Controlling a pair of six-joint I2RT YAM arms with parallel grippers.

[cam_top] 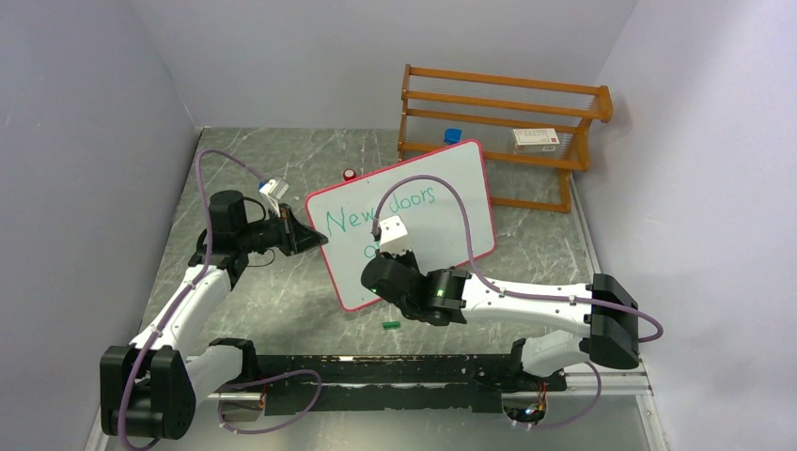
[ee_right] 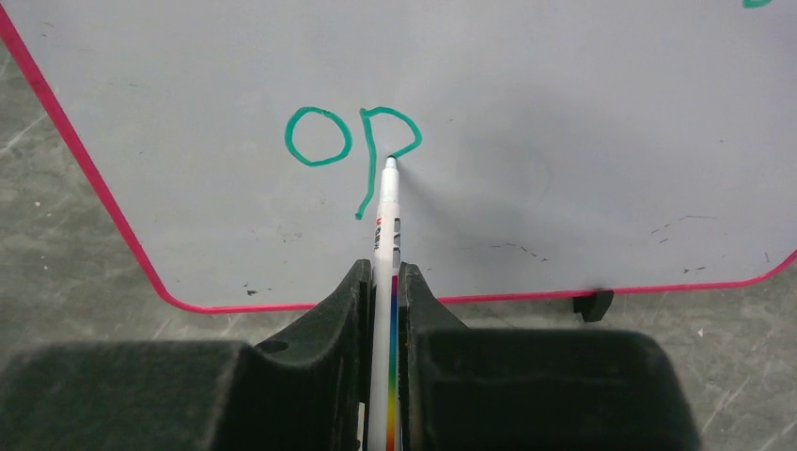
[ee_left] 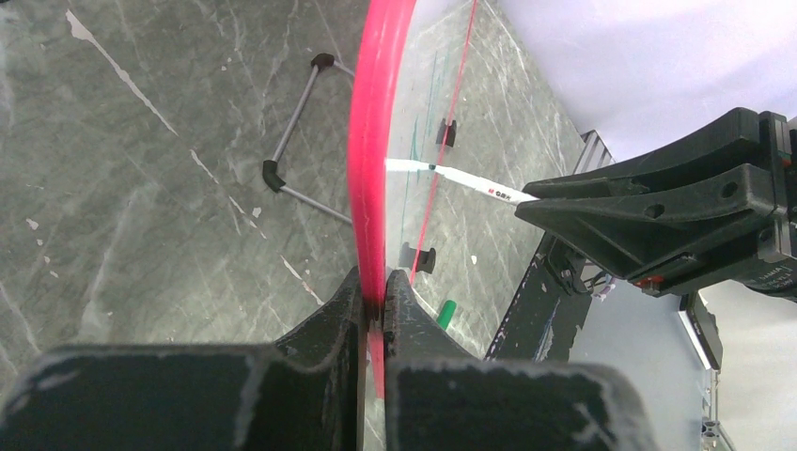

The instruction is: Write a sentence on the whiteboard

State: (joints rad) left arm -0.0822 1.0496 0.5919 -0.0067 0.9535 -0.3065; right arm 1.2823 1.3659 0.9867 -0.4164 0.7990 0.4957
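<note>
At the left of the desk (cam_top: 282, 301) we see the left pincer (cam_top: 318, 239) closed tight on the left rim of the whiteboard (cam_top: 434, 225). In its own wrist view the two fingers (ee_left: 329, 329) press the pink-red edge from either side, with no gap left between them and the rim. Just behind the board's far left corner a small red thing (cam_top: 350, 175) sits on the grey marbled surface (too small for us to name).

The whiteboard stands near the middle of the desk, slanted so that its left end lies nearer to us than its right, with its black feet down on the surface. On it the sentence (cam_top: 379, 210) runs in thin green script: "New doors" fills the upper line, and below it we read only "op".

The right pincer (cam_top: 375, 252) reaches in from the right over the lower part of the board. It is shut on a white marker (ee_right: 385, 225), the barrel gripped between both fingers and pointing away from the wrist. The tip touches the board at the foot of the p's bowl, beside the stem.

A little green cap (cam_top: 391, 325) lies on the desk just near of the board's lower edge, apart from both arms.

At the far right a wooden rack (cam_top: 498, 99) stands against the wall. A small white box (cam_top: 537, 139) rests on its shelf, and a blue-capped thing (cam_top: 452, 135) shows just above the board's top edge.
</note>
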